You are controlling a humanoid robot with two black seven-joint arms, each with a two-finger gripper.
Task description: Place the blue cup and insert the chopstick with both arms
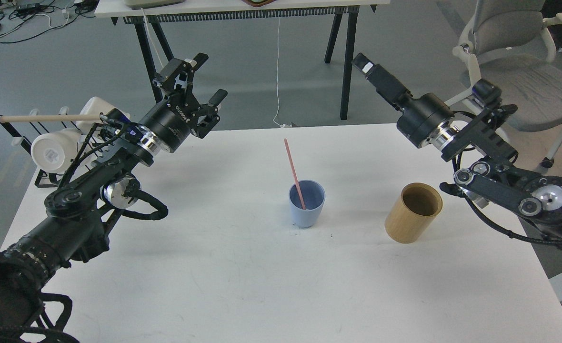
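Observation:
The blue cup (pixel 307 204) stands upright in the middle of the white table (pixel 243 286). A pink chopstick (pixel 293 171) stands in it, leaning up and to the left, and nothing holds it. My left gripper (pixel 204 79) is open and empty, raised over the table's far left edge, well left of the cup. My right gripper (pixel 363 63) is raised high beyond the table's far edge, up and right of the cup. It holds nothing that I can see, and its two fingers overlap so the gap does not show.
A light wooden cylinder cup (pixel 414 212) stands right of the blue cup, under my right arm. A black rack (pixel 43 176) with white cups (pixel 55 148) and a wooden stick (pixel 47 117) sits at the table's left edge. A grey chair (pixel 514 76) stands at the back right.

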